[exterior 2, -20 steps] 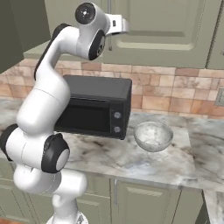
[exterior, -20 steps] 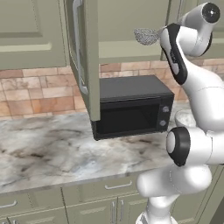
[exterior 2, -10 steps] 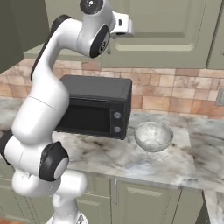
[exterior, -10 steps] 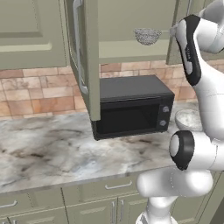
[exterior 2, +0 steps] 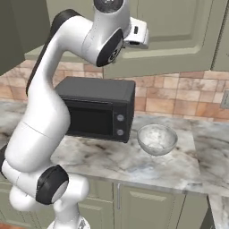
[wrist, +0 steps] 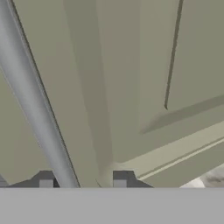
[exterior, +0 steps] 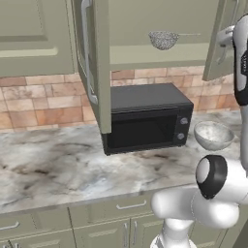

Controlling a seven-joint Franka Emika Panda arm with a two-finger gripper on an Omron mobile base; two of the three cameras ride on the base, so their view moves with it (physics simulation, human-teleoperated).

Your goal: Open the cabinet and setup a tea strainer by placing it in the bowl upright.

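Hand view: gripper (wrist: 82, 183) straddles handle (wrist: 37, 113).

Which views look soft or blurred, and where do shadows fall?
Hand view: the door handle and cabinet panel look soft, with a broad shadow band. Left base view: the tea strainer is sharp, with the microwave shaded beneath the cabinet. Right base view: the bowl casts a faint counter shadow.

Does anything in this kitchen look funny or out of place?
Nothing is spilled or broken. Both doors of the cabinet hang open, and the tea strainer sits inside on the shelf. The bowl waits empty on the counter beside the microwave. That's just the job half done.
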